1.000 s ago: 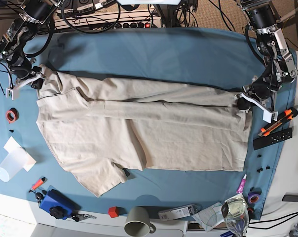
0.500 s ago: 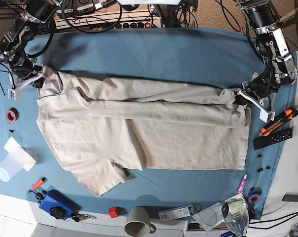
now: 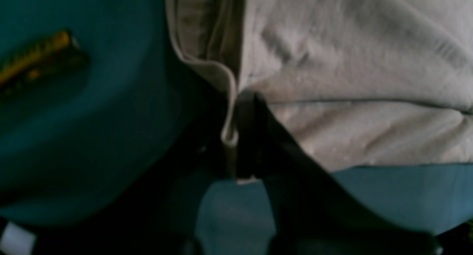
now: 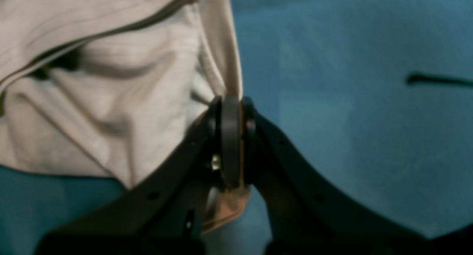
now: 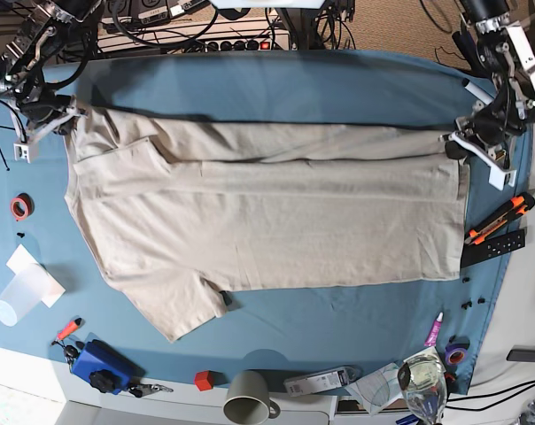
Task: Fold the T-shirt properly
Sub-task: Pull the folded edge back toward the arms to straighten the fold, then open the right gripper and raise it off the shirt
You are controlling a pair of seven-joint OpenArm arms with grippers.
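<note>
Found the beige T-shirt (image 5: 276, 235) laid wide across the blue tablecloth (image 5: 356, 350), with a long fold along the far side and loose fabric reaching toward the near side. Had the left gripper (image 5: 460, 152) closed on layered cloth at the far right corner, and the right gripper (image 5: 66, 130) closed on bunched cloth at the far left one. Gripped both ends, probably to draw the fold straight and keep the layers together (couldn't tell hem from side seam there). Saw fairly even tension across the middle, but wrinkles by the far left, likely to need smoothing. Left the gray mug (image 5: 249, 398) and the blue tool (image 5: 101, 367) at the near edge, out of the fold's way. Looked partly folded at best, judging by the flap spread out near left; probably called for aligning the edges before release.
</note>
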